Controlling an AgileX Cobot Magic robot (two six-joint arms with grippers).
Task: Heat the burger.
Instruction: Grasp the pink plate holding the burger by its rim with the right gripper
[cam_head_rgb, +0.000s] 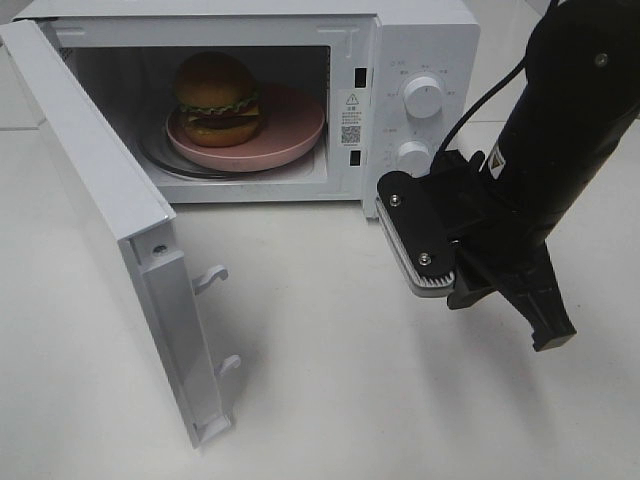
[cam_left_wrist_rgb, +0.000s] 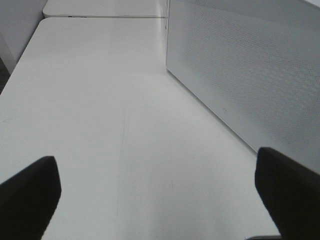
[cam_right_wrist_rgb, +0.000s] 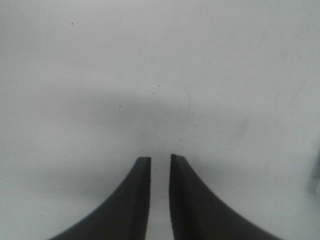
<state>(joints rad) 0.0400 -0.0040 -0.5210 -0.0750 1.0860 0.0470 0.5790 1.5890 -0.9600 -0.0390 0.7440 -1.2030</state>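
Here the burger (cam_head_rgb: 218, 92) sits on a pink plate (cam_head_rgb: 295, 125) inside the open microwave (cam_head_rgb: 420, 40), upper left of the frame. Right gripper (cam_right_wrist_rgb: 160, 160) hangs over the table (cam_head_rgb: 330, 380) at right of centre, jaws narrowly parted, seemingly empty. Left gripper (cam_left_wrist_rgb: 156, 165) is spread wide, holding nothing, beside a perforated white wall (cam_left_wrist_rgb: 240, 75)

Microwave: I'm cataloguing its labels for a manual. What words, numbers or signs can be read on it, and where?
Sticker on the microwave's front frame: warning triangle and QR code; its print is too small to read.
Marks around the upper knob and lower knob: too blurred to read.
No quotable text anywhere.
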